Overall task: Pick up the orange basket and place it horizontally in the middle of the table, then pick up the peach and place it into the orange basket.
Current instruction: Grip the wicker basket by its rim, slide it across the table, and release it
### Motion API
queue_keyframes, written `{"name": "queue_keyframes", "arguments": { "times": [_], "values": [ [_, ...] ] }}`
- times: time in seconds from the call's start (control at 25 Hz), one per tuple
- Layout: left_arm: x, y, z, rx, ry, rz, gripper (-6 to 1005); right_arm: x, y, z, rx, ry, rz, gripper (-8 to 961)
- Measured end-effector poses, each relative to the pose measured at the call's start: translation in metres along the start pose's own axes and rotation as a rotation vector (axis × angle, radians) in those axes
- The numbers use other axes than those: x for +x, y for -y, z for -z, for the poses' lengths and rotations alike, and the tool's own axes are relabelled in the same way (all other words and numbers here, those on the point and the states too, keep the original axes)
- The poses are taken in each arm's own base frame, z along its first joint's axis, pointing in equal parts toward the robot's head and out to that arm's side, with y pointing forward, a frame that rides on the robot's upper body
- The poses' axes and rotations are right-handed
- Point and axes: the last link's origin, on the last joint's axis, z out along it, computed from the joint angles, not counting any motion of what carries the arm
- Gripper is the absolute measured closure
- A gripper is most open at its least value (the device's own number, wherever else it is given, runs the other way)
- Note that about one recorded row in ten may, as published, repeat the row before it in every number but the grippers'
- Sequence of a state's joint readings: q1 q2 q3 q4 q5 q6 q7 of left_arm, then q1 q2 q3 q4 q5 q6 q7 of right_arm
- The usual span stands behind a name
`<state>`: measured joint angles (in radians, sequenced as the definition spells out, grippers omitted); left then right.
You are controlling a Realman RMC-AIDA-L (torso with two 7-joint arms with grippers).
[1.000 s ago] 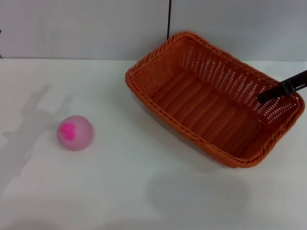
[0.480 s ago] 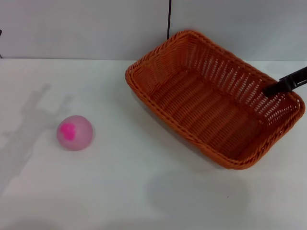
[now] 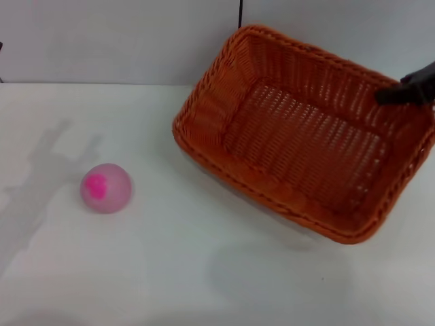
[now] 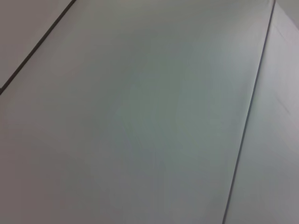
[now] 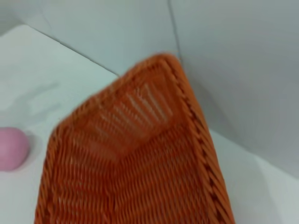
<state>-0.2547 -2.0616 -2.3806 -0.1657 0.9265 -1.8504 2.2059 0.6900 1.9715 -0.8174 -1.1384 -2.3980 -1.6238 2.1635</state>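
Observation:
The orange basket (image 3: 299, 136) hangs tilted above the right half of the white table (image 3: 170, 272), its open side turned toward me and its far end raised. My right gripper (image 3: 406, 90) is shut on the basket's rim at the far right corner. In the right wrist view the basket (image 5: 140, 177) fills the lower middle of the frame from close up. The peach (image 3: 106, 188), pale pink with a magenta blotch, rests on the table to the left, well apart from the basket; it also shows as the peach (image 5: 11, 148) beyond the basket's end. My left gripper is out of view.
A grey panelled wall (image 3: 122, 41) with a dark vertical seam (image 3: 240, 13) runs along the table's far edge. The left wrist view shows only wall panels (image 4: 140, 116). Bare tabletop lies between the peach and the basket.
The right gripper has risen with the basket's right end. The basket has lifted off the table and tipped its opening toward me. The peach has not moved.

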Motion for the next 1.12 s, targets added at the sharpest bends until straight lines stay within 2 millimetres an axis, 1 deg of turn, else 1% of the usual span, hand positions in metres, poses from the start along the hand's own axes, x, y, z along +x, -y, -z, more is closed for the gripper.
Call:
{"name": "queue_keyframes", "arguments": {
  "times": [0.12, 0.16, 0.32, 0.44, 0.68, 0.76, 0.84, 0.96, 1.04, 1.08, 1.12],
  "values": [
    [0.000, 0.001, 0.000, 0.005, 0.002, -0.001, 160, -0.008, -0.010, 0.015, 0.005, 0.013, 0.095, 791],
    [0.000, 0.001, 0.000, 0.006, 0.002, 0.000, 160, -0.008, -0.010, 0.015, 0.005, 0.013, 0.095, 791],
    [-0.001, 0.001, 0.000, 0.005, 0.005, 0.001, 161, -0.017, -0.020, 0.027, -0.005, 0.018, 0.214, 790],
    [-0.002, 0.000, -0.001, 0.004, 0.005, 0.004, 161, -0.023, -0.025, 0.029, -0.011, 0.037, 0.284, 790],
    [-0.003, 0.000, -0.001, 0.007, 0.005, 0.021, 162, -0.029, -0.034, 0.029, -0.064, 0.094, 0.402, 791],
    [-0.002, 0.000, 0.000, 0.010, 0.002, 0.028, 163, -0.030, -0.039, 0.027, -0.113, 0.131, 0.457, 791],
    [-0.001, 0.000, 0.001, 0.014, -0.001, 0.036, 163, -0.029, -0.040, 0.025, -0.127, 0.140, 0.467, 790],
    [-0.001, 0.000, 0.001, 0.013, -0.005, 0.043, 164, -0.027, -0.039, 0.019, -0.154, 0.150, 0.490, 790],
    [-0.001, 0.000, 0.001, 0.013, -0.006, 0.044, 164, -0.024, -0.035, 0.014, -0.165, 0.156, 0.496, 791],
    [-0.001, 0.000, 0.001, 0.013, -0.006, 0.044, 164, -0.022, -0.030, 0.007, -0.170, 0.165, 0.509, 791],
    [-0.001, 0.000, 0.001, 0.014, -0.007, 0.045, 164, -0.022, -0.030, 0.007, -0.170, 0.165, 0.509, 791]
  ]
}}
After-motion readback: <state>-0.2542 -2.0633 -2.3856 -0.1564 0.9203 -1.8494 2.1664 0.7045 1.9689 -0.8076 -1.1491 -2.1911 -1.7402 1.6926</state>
